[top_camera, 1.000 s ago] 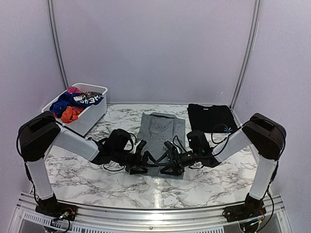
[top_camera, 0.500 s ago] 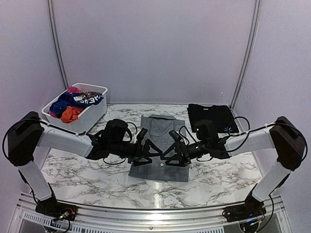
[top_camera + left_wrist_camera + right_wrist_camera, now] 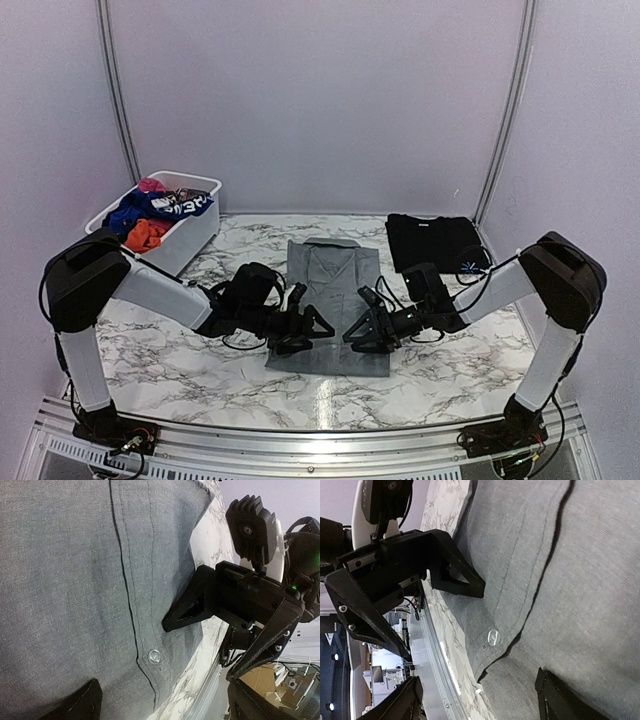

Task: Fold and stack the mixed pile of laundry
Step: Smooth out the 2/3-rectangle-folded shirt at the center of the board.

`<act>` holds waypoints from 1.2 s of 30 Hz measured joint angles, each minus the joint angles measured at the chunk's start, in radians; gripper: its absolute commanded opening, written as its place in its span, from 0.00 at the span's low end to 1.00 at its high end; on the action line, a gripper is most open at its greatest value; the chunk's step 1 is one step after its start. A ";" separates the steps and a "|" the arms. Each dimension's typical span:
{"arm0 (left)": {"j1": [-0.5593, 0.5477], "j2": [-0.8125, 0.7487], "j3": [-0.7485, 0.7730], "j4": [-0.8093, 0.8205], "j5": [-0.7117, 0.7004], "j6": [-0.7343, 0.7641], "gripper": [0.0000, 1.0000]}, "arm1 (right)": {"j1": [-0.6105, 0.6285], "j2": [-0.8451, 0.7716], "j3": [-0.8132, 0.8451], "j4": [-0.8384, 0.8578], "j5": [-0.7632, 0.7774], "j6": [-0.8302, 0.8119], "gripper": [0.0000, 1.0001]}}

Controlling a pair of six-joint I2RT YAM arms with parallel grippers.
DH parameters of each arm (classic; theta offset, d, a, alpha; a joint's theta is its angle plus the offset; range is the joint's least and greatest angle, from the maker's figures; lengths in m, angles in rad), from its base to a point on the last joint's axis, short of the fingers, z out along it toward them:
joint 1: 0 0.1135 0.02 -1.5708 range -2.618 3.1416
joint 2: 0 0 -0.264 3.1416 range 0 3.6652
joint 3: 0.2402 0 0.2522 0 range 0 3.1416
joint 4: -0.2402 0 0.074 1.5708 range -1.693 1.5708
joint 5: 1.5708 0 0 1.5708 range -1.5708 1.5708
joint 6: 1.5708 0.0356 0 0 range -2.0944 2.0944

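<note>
A grey button-up shirt (image 3: 330, 300) lies flat at mid-table, collar away from me. My left gripper (image 3: 306, 328) and right gripper (image 3: 366, 332) hover low over its near hem, facing each other a short way apart. Both are open and hold nothing. In the left wrist view my left gripper (image 3: 165, 705) straddles the shirt (image 3: 65, 580) by a clear button (image 3: 154, 656). In the right wrist view my right gripper (image 3: 480, 700) spans the same hem (image 3: 580, 580) and button (image 3: 493, 636). A folded black garment (image 3: 435, 243) rests at the back right. The remaining pile (image 3: 150, 213), blue, orange-red and pink, sits in the basket.
The white plastic basket (image 3: 196, 236) stands at the back left of the marble table (image 3: 150, 350). A metal rail (image 3: 320, 430) runs along the near edge. In each wrist view the opposite gripper (image 3: 200, 605) (image 3: 452, 575) shows close by.
Both grippers stayed low over the shirt's near part. Their jaws have narrowed slightly. The shirt now lies flatter and wider than a second ago.
</note>
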 measured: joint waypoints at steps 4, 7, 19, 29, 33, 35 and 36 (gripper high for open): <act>-0.013 -0.032 -0.027 -0.019 -0.002 0.009 0.81 | -0.011 -0.091 0.011 -0.148 0.000 -0.062 0.62; -0.016 -0.055 -0.020 -0.079 -0.006 0.036 0.76 | -0.045 -0.170 0.087 -0.259 -0.006 -0.125 0.46; -0.016 -0.114 0.189 -0.441 -0.145 0.272 0.70 | -0.167 -0.066 0.352 -0.647 0.245 -0.386 0.38; -0.016 -0.106 0.192 -0.547 -0.190 0.370 0.70 | -0.166 0.013 0.431 -0.752 0.392 -0.444 0.42; -0.016 -0.097 0.194 -0.563 -0.194 0.392 0.69 | -0.160 0.065 0.462 -0.760 0.388 -0.464 0.20; -0.015 -0.092 0.198 -0.570 -0.200 0.401 0.69 | -0.156 0.086 0.468 -0.769 0.381 -0.475 0.03; -0.015 -0.091 0.200 -0.571 -0.203 0.406 0.68 | -0.155 0.094 0.472 -0.781 0.376 -0.483 0.00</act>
